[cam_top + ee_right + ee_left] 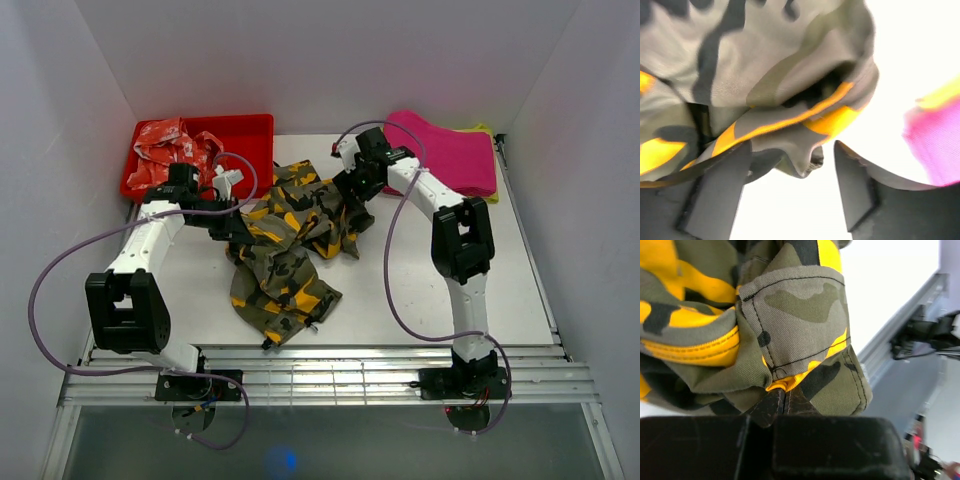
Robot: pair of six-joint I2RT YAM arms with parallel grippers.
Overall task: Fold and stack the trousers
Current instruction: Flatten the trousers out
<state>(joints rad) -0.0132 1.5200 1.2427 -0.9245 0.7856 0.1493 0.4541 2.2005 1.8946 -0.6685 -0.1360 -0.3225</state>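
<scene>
The trousers (285,260) lie crumpled mid-worktop (420,290), with the legs lost in the folds. At the heap's 9 o'clock edge, the left end effector (784,402) is pressed together, pinching a stitched edge. At 1 o'clock, the right end effector (791,150) is spread with a fold between its fingers; whether it touches the cloth is unclear. Beyond lies a pink cloth (450,150).

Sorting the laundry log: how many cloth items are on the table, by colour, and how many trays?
camouflage-print cloth trousers: 1
red-and-white patterned garment: 1
plain pink folded cloth: 1
yellow cloth, only its edge showing under the pink one: 1
red plastic tray: 1
Total: 5
</scene>
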